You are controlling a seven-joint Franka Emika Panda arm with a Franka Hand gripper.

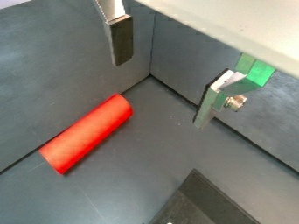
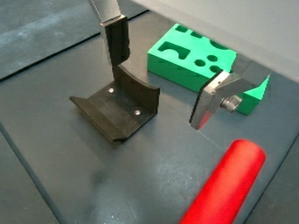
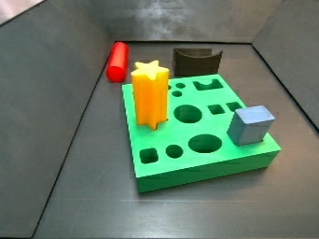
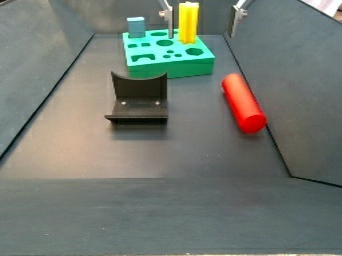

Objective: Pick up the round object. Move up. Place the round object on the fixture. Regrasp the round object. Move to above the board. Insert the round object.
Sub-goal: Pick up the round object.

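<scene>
The round object, a smooth red cylinder [image 1: 87,131] [image 2: 228,184], lies flat on the dark floor beside a side wall [image 3: 118,58] [image 4: 243,100]. My gripper [image 1: 170,70] [image 2: 163,74] hangs open above the floor with nothing between its fingers [image 1: 121,39]. The cylinder lies off to one side of the jaws, untouched. The dark fixture [image 2: 117,109] [image 3: 196,61] [image 4: 136,97] with its curved top stands below one finger. Behind it sits the green board [image 2: 193,57] [image 3: 200,179] [image 4: 167,64]. Only the fingertips [image 4: 241,7] show in a side view.
An orange-yellow star peg [image 3: 149,91] [image 4: 189,22] stands upright in the board. A grey-blue cube [image 3: 252,124] [image 4: 136,25] sits in another of its holes. Dark sloping walls [image 4: 287,60] enclose the floor on all sides.
</scene>
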